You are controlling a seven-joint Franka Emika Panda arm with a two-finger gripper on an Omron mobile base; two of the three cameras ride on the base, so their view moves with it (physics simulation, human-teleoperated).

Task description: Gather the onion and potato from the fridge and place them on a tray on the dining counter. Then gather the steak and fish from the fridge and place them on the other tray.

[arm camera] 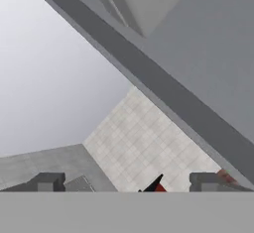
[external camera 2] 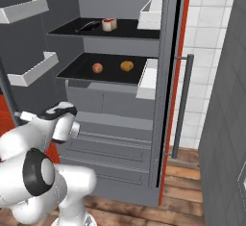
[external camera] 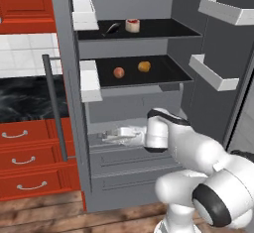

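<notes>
1. Fridge (external camera: 134,43) stands open, both doors swung wide, black shelves bare to the room.
2. Hand (external camera: 110,136) hangs low before the drawers, fingers (arm camera: 49,181) spread apart, holding nothing.
3. Onion (external camera: 119,72) and potato (external camera: 144,66) sit on the middle shelf, above the hand and deeper in.

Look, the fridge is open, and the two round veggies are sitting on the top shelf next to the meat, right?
Not quite. The fridge is open, but the two round vegetables, a reddish one and an orange one, sit on the lower black shelf. The meat is on the shelf above them. The left base view shows this.
</notes>
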